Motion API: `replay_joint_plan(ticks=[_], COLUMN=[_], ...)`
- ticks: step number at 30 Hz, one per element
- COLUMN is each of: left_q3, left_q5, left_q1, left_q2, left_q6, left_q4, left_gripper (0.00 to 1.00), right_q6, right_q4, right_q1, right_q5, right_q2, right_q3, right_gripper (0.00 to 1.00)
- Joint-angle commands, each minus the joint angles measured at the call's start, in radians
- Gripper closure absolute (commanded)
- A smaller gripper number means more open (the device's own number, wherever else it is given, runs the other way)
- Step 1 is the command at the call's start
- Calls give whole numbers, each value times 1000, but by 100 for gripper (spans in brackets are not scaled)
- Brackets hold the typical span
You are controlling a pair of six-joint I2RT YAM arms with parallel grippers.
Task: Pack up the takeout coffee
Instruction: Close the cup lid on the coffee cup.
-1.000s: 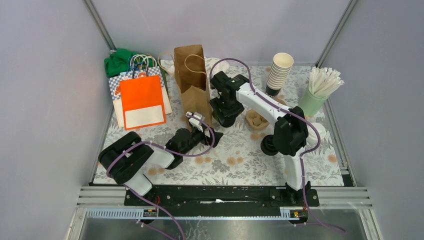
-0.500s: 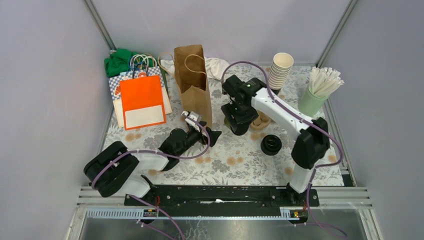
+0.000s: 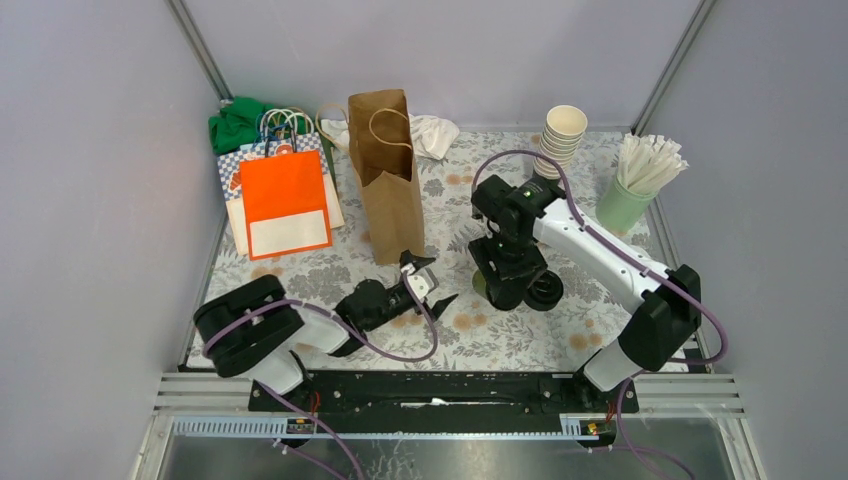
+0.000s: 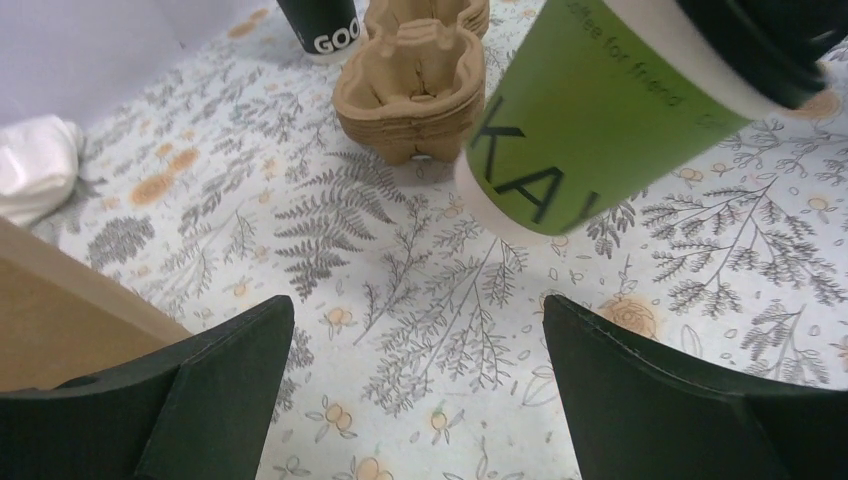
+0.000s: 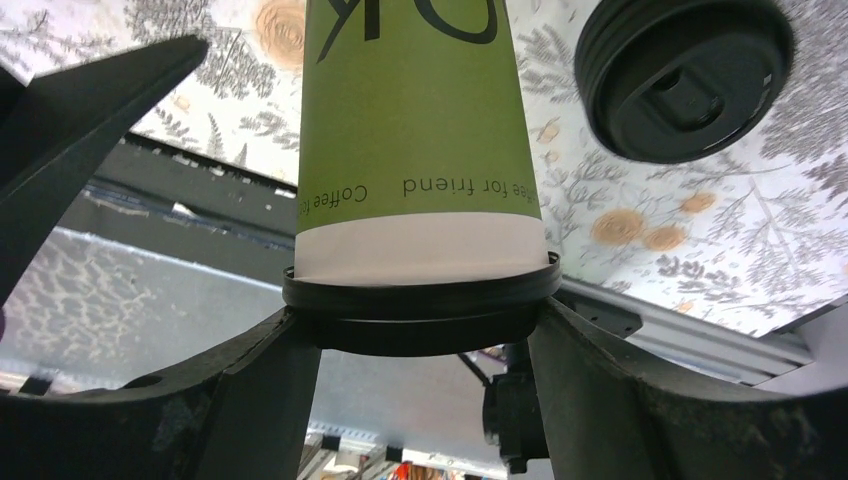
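My right gripper [image 5: 418, 315] is shut on the black lid of a green takeout coffee cup [image 5: 420, 130], which hangs tilted just above the floral table. From above, that gripper [image 3: 505, 283] covers most of the cup. A stack of black lids sits right beside it. The held cup [image 4: 600, 110] also shows in the left wrist view, up and to the right of my left gripper [image 4: 417, 310]. My left gripper [image 3: 432, 290] stands open and holds nothing, low over the table. The upright brown paper bag [image 3: 385, 175] stands behind it.
A cardboard cup carrier [image 4: 415, 85] lies past the held cup, with a dark cup [image 4: 320, 25] behind it. A cream cup stack [image 3: 560, 140] and a pale green cup of white sticks [image 3: 640, 185] stand back right. Flat orange bags [image 3: 285, 200] lie left, a white cloth [image 3: 432, 135] behind.
My right arm has carried the cup from beside the brown bag towards the near right, next to the black lids. My left gripper has pulled back from the bag, nearer and rightward.
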Motion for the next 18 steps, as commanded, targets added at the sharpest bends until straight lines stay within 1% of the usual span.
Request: replay_joint_plan(ticks=[1,7,11,15,18], left_q3=[1,78,129,145,165], left_q5=[84,147,180,191,203], left_q1=[1,-6,-26,-47,-67], left_q2=[100,178,180,208,215], left_q6=[147,186,207,205,225], left_q4=[281,261,138,135,73], left_gripper=[1,1,1,1,1], right_q6=[46,57,56,55,55], right_q4=[-64,-80,-80,-77,-79], right_q1=[23,33,36,43,45], right_q5=[-87,-77,-75,-74,-64], right_q2=[-51,-32,-7,21,38], right_q3=[-21,-9,13,33,51], right_gripper=[43,43,44,44,44])
